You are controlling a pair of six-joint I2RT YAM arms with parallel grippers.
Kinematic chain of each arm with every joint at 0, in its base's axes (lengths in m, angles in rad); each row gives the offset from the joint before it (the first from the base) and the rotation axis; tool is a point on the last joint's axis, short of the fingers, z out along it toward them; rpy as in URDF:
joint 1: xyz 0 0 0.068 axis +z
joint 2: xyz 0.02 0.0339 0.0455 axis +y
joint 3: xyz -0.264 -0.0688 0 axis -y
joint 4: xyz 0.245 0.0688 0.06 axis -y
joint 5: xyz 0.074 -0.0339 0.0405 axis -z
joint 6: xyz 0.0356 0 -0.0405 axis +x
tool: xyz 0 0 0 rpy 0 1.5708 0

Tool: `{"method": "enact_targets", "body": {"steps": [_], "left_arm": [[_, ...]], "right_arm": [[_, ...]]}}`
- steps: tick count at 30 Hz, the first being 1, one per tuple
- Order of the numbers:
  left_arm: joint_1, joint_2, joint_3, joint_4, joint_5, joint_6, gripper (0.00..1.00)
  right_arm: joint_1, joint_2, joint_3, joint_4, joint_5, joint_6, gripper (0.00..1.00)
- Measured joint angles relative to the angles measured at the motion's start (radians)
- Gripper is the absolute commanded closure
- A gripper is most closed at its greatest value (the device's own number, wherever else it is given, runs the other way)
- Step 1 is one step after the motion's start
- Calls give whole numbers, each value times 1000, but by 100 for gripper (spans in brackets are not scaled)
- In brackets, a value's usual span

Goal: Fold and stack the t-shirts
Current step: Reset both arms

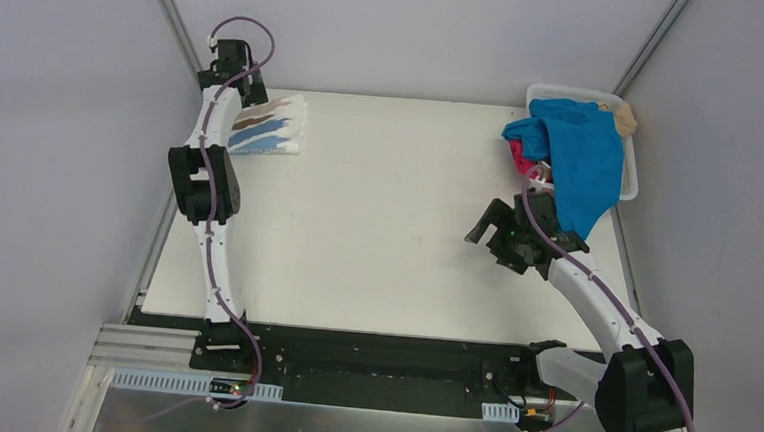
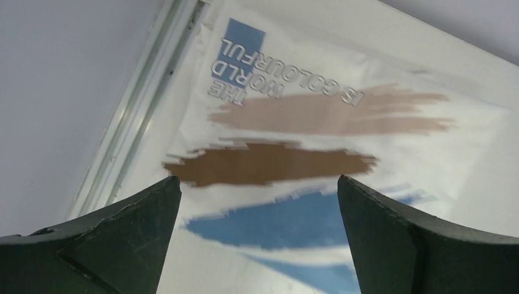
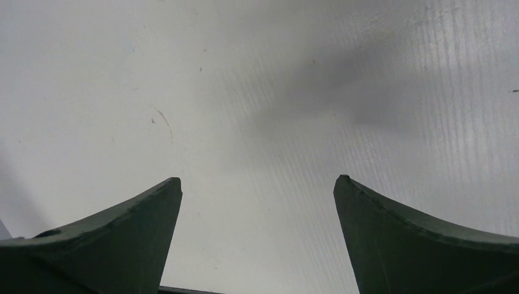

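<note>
Where print reads "THE WORLD IS COLOURFUL", white t-shirt (image 2: 306, 141) below wide-open, empty left fingers (image 2: 122, 239); right fingers (image 3: 122, 239) likewise

White counter (image 1: 376, 246), folded white t-shirt with blue and brown brush-stroke print (image 1: 271, 127) lying flat at its far left corner, white slotted basket (image 1: 576, 91) at its far right corner, bright blue t-shirt (image 1: 587, 163) draping over the basket's near rim.

Plain pale grey walls (image 1: 410, 27) box in a white table (image 1: 376, 246), with metal posts (image 1: 171, 10) in the back corners. Lighting's soft and even, pretty much shadowless.
</note>
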Motion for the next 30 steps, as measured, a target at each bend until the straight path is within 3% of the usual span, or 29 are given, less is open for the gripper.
{"method": "enact_targets", "body": {"steps": [6,13,20,30], "left_arm": [[-95,-359,-298,10,85,-108,1],[-372,-825,-813,77,106,-255,1],[-563,-1052,-1320,89,97,-405,1],[-588,-1425,-1621,119,55,-512,1]], "right_arm": [[0,-55,-16,86,2,36,1],[-3,-63,-63,169,-26,68,1],[-3,-129,-130,207,-16,71,1],[-3,-218,-203,241,58,68,1]]}}
